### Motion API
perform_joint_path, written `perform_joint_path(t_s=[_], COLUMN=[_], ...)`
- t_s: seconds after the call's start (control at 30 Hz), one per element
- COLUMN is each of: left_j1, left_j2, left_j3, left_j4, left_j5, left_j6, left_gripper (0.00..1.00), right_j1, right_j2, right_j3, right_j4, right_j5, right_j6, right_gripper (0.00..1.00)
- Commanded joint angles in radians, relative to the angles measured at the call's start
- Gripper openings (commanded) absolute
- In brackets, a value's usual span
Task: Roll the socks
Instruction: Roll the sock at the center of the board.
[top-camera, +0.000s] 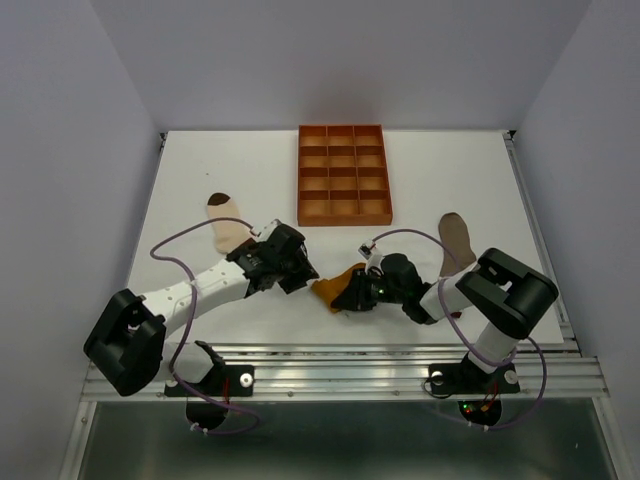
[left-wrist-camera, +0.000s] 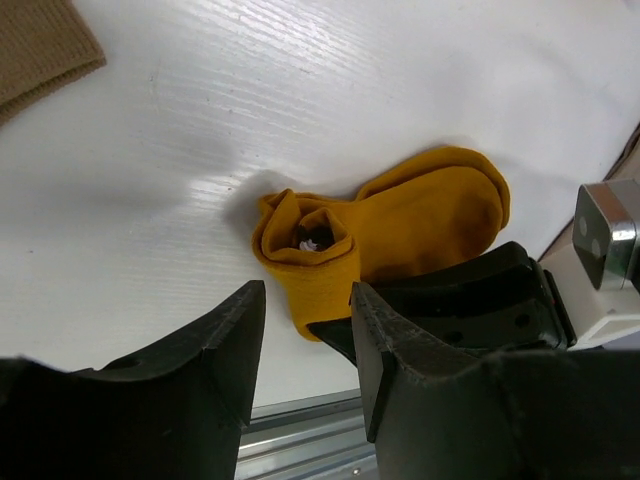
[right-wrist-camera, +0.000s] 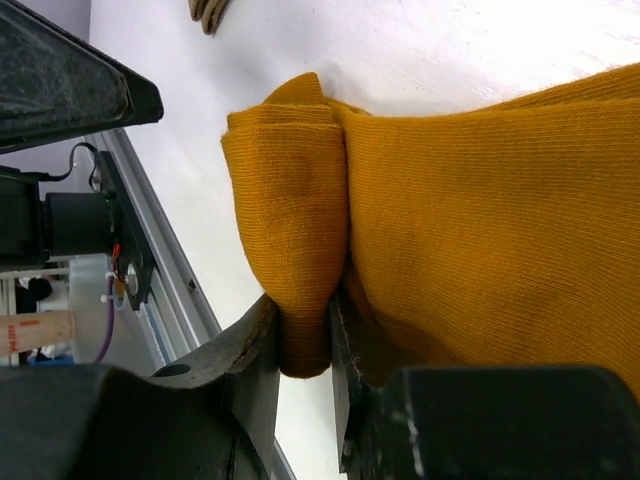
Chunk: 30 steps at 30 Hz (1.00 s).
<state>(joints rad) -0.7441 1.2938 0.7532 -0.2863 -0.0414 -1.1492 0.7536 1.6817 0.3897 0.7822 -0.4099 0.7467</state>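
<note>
Mustard sock (left-wrist-camera: 400, 225) is partly rolled near the front edge of the table (top-camera: 450, 170), about 6 o'clock from the orange tray (top-camera: 343, 175).

Biggest worry imo: the coil looks loose, so if the right gripper (right-wrist-camera: 305, 340) lets go or tugs sideways it probably springs open. That one is pinched tight on the folded end. The roll is a soft spiral with a gap in the middle, and the toe lies flat toward 2 o'clock in the left wrist view.

Left gripper (left-wrist-camera: 305, 330) has its jaws apart and empty, just short of the roll.

Cream sock (top-camera: 228, 222) is out at 10 o'clock, taupe sock (top-camera: 457, 240) at 2, both flat and unrolled.
</note>
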Motion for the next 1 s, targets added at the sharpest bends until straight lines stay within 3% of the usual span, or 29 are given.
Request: perform_joint_path(t_s=[0.0, 0.37, 0.7, 0.97], left_j1=[0.005, 0.006, 0.003, -0.027], left_j2=[0.016, 0.151, 0.235, 0.326], left_j3=[-0.032, -0.066, -0.055, 0.031], left_j4=[0.084, 0.252, 0.271, 0.145], left_j5=[0.037, 0.225, 0.241, 0.153], left_j6=[0.136, 0.241, 0.272, 0.287], left_gripper=[0.50, 0.50, 0.50, 0.47], right_j1=[-0.026, -0.026, -0.026, -0.026], right_j2=[0.064, 0.098, 0.121, 0.119], right_j3=[-0.045, -0.020, 0.005, 0.023], right_j4=[-0.166, -0.185, -0.199, -0.247], right_j5=[0.094, 0.089, 0.065, 0.072], right_j6=[-0.027, -0.030, -0.052, -0.082], right_gripper=[0.01, 0.01, 0.03, 0.09])
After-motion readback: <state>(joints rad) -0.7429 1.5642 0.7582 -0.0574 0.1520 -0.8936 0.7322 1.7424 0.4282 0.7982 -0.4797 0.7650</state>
